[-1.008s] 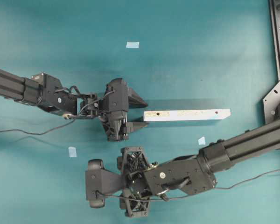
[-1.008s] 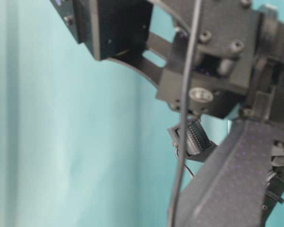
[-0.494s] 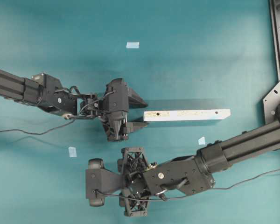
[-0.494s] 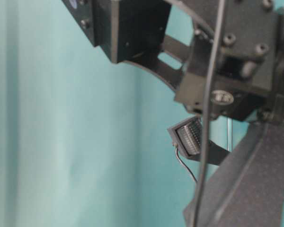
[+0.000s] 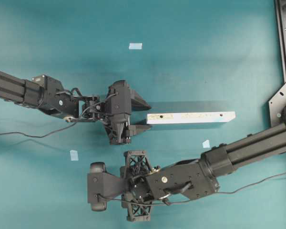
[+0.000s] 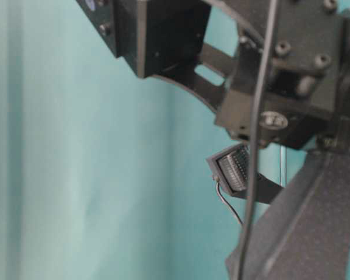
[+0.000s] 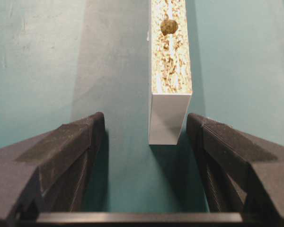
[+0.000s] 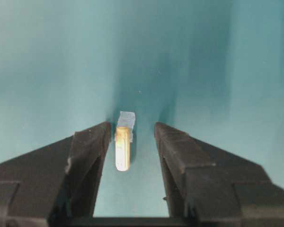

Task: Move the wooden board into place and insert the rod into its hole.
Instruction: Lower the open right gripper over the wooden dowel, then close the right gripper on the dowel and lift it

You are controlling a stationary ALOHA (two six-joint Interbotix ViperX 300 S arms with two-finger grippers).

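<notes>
A: What has changed in the last second?

B: Only the right gripper (image 8: 131, 142). Its jaws have drawn inward around the rod (image 8: 122, 147), which lies on the mat between them with its far end on a bit of blue tape (image 8: 126, 118). The arm itself has barely shifted

A: Has it got the rod yet?

B: Not that I can see. There is mat showing on both sides of it, a sliver on the left and a wider gap on the right, so the jaws are partway in and not clamped

A: And the left gripper (image 7: 144, 125)?

B: It has stayed spread wide, straddling the near end of the board (image 7: 169, 85) without touching it. The board stands on its edge on the mat, two holes (image 7: 168, 26) facing up

A: So where does that leave the task?

B: Early, I'd say. The rod pickup is in hand; the board is not yet gripped, and the rod is well apart from it
</notes>
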